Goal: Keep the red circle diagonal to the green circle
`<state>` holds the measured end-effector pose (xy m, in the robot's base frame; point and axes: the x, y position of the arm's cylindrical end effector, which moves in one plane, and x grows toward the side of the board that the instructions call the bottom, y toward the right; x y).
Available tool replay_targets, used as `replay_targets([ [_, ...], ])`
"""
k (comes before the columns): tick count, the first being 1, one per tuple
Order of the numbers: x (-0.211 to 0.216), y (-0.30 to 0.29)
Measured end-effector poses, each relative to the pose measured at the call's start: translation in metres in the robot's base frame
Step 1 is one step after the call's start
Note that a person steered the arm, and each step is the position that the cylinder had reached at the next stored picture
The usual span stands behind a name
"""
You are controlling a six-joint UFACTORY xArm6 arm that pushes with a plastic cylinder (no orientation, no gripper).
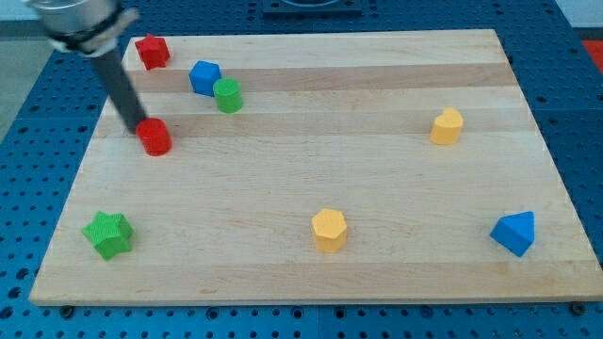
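Observation:
The red circle (154, 137) lies at the view's left on the wooden board (301, 160). The green circle (228, 95) sits up and to its right, touching a blue block (204, 77). My tip (135, 130) rests against the red circle's left side. The rod rises from it toward the view's top left.
A red star-like block (152, 51) is near the top left corner. A green star (107, 234) lies at bottom left. A yellow hexagon (330, 230) sits at bottom centre, a yellow block (448, 126) at right, and a blue triangle-like block (514, 233) at bottom right.

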<state>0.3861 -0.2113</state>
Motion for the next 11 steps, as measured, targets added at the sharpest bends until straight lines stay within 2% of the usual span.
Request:
replay_targets([
  [1,0.014,0.066],
  [2,0.014,0.021],
  [3,0.018,-0.051],
  [4,0.055,-0.073],
  [5,0.067,-0.012],
  [6,0.040,0.056],
  [7,0.033,0.089],
  [8,0.047,0.089],
  [10,0.009,0.125],
  [11,0.026,0.146],
])
